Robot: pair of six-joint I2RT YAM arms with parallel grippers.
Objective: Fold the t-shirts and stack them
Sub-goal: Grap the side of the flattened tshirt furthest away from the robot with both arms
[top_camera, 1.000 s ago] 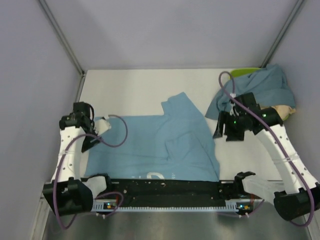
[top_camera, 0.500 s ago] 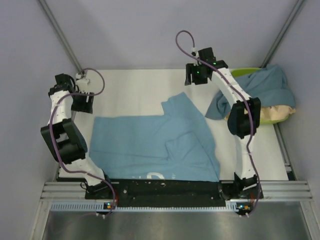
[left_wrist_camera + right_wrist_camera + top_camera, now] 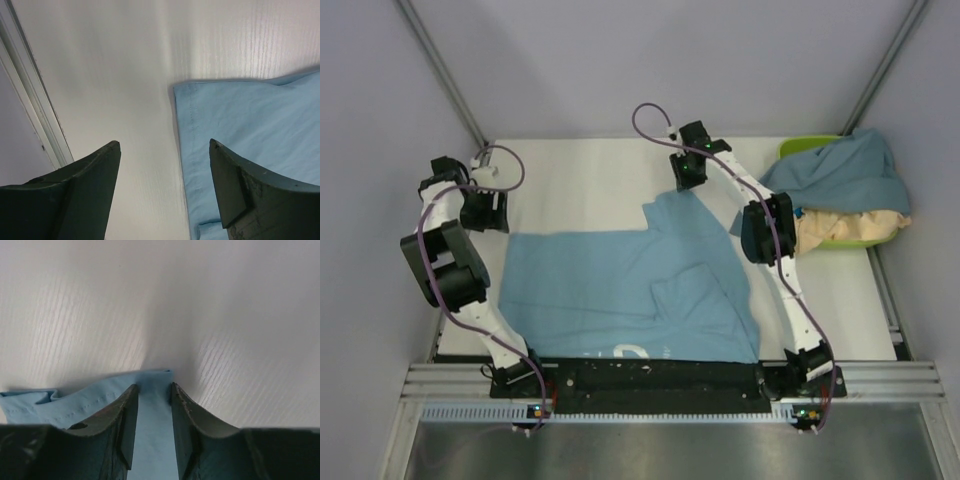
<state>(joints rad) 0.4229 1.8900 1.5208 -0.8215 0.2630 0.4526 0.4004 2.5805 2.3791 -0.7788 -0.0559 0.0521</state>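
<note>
The light sky-blue t-shirt (image 3: 620, 290) lies spread flat on the white table, a bit of white lettering showing at its near edge. My right gripper (image 3: 686, 183) sits at its far raised corner, and in the right wrist view the jaws (image 3: 152, 386) are closing on that corner of the sky-blue cloth (image 3: 152, 420), which fills the gap between them. My left gripper (image 3: 485, 213) hovers open over the shirt's far left corner (image 3: 200, 100), the hem running between its fingers. A slate-blue t-shirt (image 3: 845, 170) and a beige t-shirt (image 3: 845, 225) lie heaped at the back right.
The lime-green tray (image 3: 805, 147) under the heap stands at the table's back right corner. Grey walls enclose the table on three sides, with a metal rail (image 3: 30, 110) along the left edge. The arm bases are mounted on a black bar (image 3: 650, 375) at the near edge.
Both arms moved farther back over the table, to the sky-blue shirt's far corners. In the last half second the right gripper moved left and down onto the corner and its jaws narrowed on the cloth.
</note>
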